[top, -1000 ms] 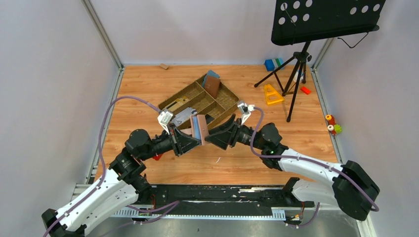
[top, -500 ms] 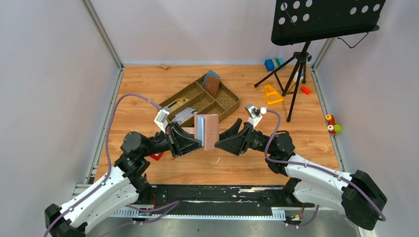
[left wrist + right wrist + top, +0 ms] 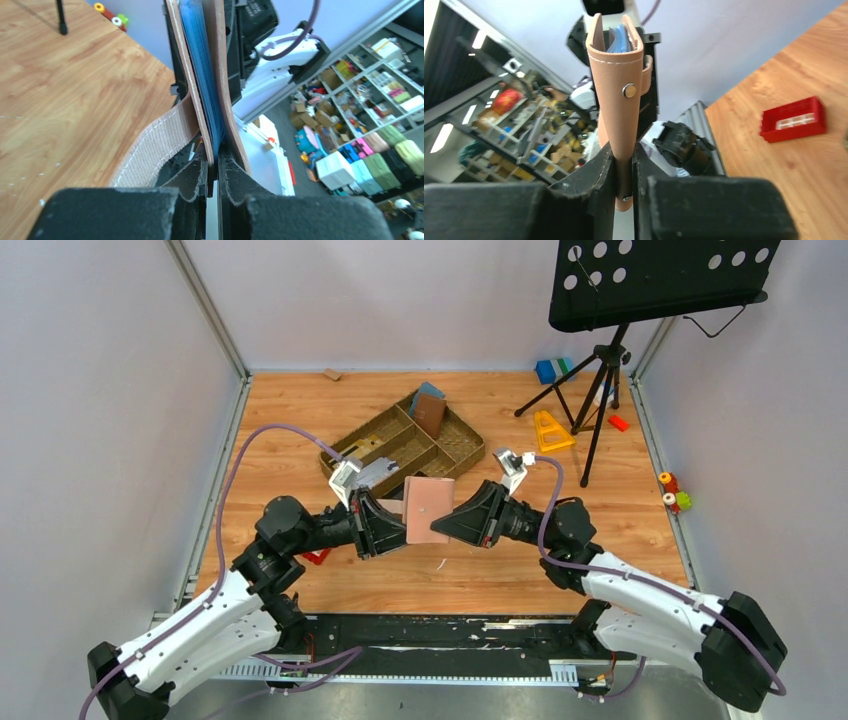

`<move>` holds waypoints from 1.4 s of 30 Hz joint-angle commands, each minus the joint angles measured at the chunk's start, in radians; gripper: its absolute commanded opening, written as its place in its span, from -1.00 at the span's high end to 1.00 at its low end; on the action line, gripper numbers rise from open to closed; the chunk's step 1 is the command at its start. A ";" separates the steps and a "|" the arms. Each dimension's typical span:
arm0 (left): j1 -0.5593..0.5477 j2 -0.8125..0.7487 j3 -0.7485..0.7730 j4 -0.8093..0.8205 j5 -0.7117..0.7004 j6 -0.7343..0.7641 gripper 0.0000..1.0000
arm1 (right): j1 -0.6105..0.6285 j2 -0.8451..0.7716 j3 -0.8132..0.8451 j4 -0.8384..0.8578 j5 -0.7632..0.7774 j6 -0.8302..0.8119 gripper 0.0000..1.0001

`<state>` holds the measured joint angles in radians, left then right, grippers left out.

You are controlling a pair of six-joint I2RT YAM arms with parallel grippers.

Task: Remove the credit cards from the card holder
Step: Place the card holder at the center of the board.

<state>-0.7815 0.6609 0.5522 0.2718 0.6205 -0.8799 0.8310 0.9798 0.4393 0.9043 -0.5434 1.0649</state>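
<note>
Card holder [image 3: 428,508] is pinched in mid-air between both arms, above the wooden table [image 3: 300,430] and just in front of the wicker tray [image 3: 462,443].
We have the left gripper [image 3: 388,525] clamped over only one tan cover at its edge, and the right gripper [image 3: 452,520] clamped on the opposite tan side. With the holder gripped from both sides, we judge that the blue layers [image 3: 202,75] inside (cards or lining, we cannot tell) are trapped. Pulling apart from here could drag the holder out of one grip and drop it, or strain the stitching. The loose closing tab [image 3: 150,150] hangs beside our left fingers and could snag on a regrip, as could the small snap stud [image 3: 629,90].
</note>
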 commanded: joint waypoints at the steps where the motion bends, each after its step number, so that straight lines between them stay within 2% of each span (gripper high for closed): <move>1: -0.017 -0.004 0.079 -0.117 -0.057 0.127 1.00 | 0.014 -0.058 0.118 -0.457 0.141 -0.211 1.00; 5: -0.033 0.032 0.081 -0.154 -0.086 0.170 1.00 | 0.026 -0.045 0.168 -0.676 0.265 -0.276 1.00; 11: -0.094 0.122 0.135 -0.265 -0.163 0.298 1.00 | 0.051 0.059 0.273 -0.830 0.315 -0.321 1.00; 16: -0.098 0.134 0.156 -0.355 -0.226 0.359 0.97 | 0.053 0.054 0.268 -0.870 0.389 -0.324 1.00; 21: -0.096 0.119 0.121 -0.368 -0.281 0.341 0.30 | 0.030 0.019 0.236 -0.898 0.465 -0.328 1.00; 24: -0.092 0.119 0.106 -0.389 -0.316 0.321 0.00 | -0.061 0.003 0.211 -0.943 0.438 -0.333 1.00; 29: -0.053 0.120 0.085 -0.425 -0.346 0.302 -0.22 | -0.276 0.026 0.157 -0.956 0.322 -0.377 1.00; 32: -0.031 0.107 0.070 -0.440 -0.383 0.299 -0.33 | -0.359 0.096 0.159 -0.958 0.258 -0.416 1.00; 36: -0.027 0.086 0.071 -0.484 -0.454 0.328 -0.49 | -0.409 0.210 0.187 -0.932 0.133 -0.454 0.99; 39: -0.026 0.067 0.070 -0.505 -0.487 0.343 -0.55 | -0.431 0.295 0.211 -0.883 0.018 -0.467 0.87; 41: -0.025 0.057 0.069 -0.517 -0.509 0.351 -0.58 | -0.459 0.345 0.226 -0.872 -0.060 -0.476 0.53; 42: -0.024 0.052 0.067 -0.524 -0.525 0.358 -0.61 | -0.476 0.363 0.232 -0.879 -0.076 -0.485 0.20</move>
<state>-0.8108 0.7441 0.6235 -0.2272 0.1707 -0.5606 0.3988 1.2900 0.6044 -0.0544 -0.4377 0.6346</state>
